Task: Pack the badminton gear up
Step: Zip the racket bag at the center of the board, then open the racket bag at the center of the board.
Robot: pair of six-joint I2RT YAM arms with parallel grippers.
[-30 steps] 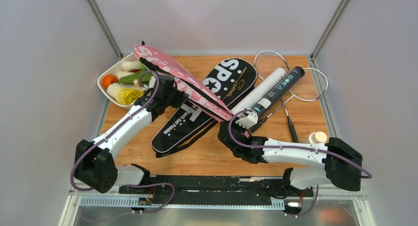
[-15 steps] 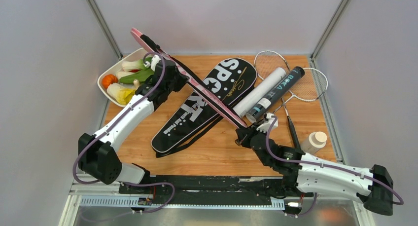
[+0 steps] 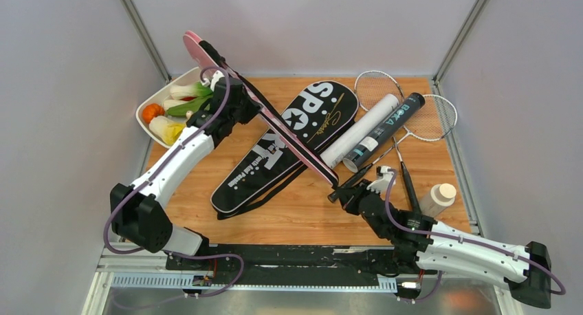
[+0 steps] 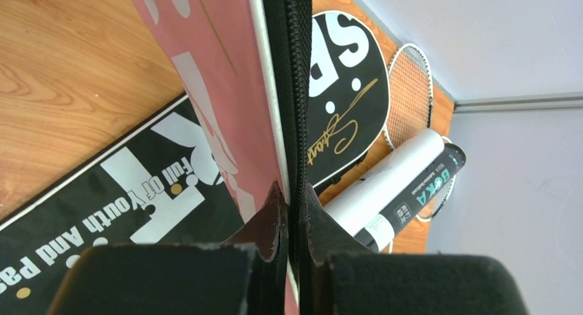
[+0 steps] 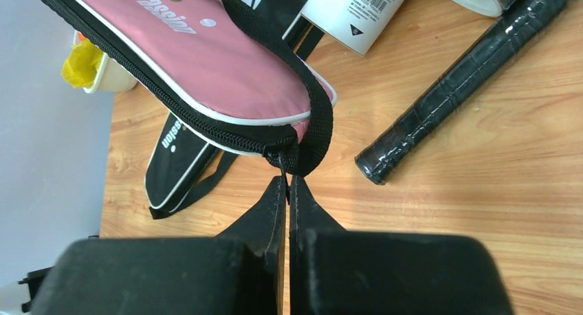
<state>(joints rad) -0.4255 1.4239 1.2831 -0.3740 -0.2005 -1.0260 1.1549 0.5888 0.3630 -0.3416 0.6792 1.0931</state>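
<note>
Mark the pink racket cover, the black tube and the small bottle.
pink racket cover (image 5: 206,67), right wrist view, flat pink face.
black tube (image 3: 387,130), top view, middle of its length.
small bottle (image 3: 434,203), top view, white body.

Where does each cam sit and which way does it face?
Top external: fixed above and behind the bases, looking down on the table; both arms, left tool, right tool show.
Left wrist: on the left arm, looking along its shut tool at the pink cover edge it clamps; fingers show.
Right wrist: on the right arm, looking along its shut tool at the cover tip it pinches; fingers show.
Shared: both wrist views catch pink cover, white tube.
</note>
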